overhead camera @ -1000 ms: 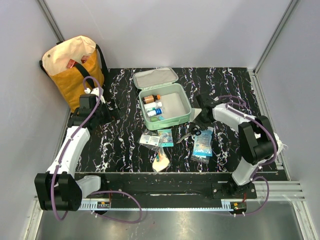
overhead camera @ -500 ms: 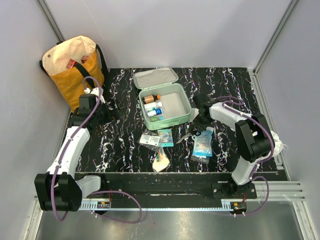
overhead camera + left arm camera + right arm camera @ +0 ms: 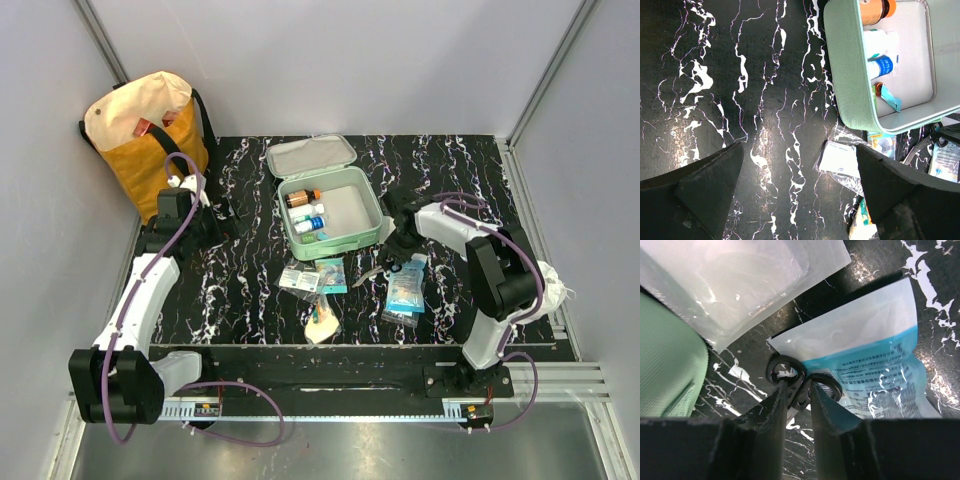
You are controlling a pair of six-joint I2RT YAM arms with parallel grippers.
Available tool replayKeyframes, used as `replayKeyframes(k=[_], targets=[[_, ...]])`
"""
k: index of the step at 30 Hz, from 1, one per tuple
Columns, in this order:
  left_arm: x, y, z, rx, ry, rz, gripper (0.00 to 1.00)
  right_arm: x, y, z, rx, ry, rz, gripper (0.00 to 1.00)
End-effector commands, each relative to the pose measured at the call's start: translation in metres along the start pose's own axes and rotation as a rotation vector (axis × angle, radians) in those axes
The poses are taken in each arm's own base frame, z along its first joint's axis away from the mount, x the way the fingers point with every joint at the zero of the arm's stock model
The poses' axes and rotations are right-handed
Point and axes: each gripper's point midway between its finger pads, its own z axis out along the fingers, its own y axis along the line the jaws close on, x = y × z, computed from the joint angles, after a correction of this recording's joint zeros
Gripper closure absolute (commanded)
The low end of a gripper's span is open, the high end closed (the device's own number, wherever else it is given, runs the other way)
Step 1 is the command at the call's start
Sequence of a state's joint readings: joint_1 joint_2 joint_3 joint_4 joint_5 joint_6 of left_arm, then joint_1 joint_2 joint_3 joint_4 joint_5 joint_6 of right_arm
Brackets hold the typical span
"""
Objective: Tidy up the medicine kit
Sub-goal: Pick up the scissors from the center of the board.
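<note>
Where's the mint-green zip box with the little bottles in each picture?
Top external: the mint-green zip case sits mid-table, its lid open behind it.
Left wrist: upper right corner, bottles inside.
Right wrist: only its green wall, at the left edge.
Shared landmark: the black white-veined marble tabletop under it.

Tote bag [image 3: 145,130] (yellow, cream), marbled black table [image 3: 250,290]

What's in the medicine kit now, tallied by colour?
Inside the medicine kit:
amber bottle: 1
white bottle: 1
blue-and-white bottle: 1
small orange-and-teal item, kind unclear: 1
small green item, kind unclear: 1
Total: 5
</note>
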State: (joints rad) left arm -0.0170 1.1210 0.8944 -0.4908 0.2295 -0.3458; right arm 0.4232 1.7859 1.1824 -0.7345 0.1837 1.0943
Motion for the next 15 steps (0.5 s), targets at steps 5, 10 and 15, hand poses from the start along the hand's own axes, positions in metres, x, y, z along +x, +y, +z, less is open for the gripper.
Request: replayKeyframes(k=[5, 10, 15], targets=[[-0.021, -0.008, -0.008, 0.031, -0.082, 0.015, 0.01, 0.011, -0.005, 0.025, 0.073, 0.026, 0.015, 0.7], [-0.021, -0.007, -0.007, 0.03, -0.081, 0.014, 0.01, 0.021, -0.016, 0.036, 0.12, 0.055, 0.035, 0.7], [-0.019, -0.008, -0.006, 0.035, -0.071, 0.011, 0.01, 0.035, -0.015, 0.03, 0.11, 0.128, 0.103, 0.66]])
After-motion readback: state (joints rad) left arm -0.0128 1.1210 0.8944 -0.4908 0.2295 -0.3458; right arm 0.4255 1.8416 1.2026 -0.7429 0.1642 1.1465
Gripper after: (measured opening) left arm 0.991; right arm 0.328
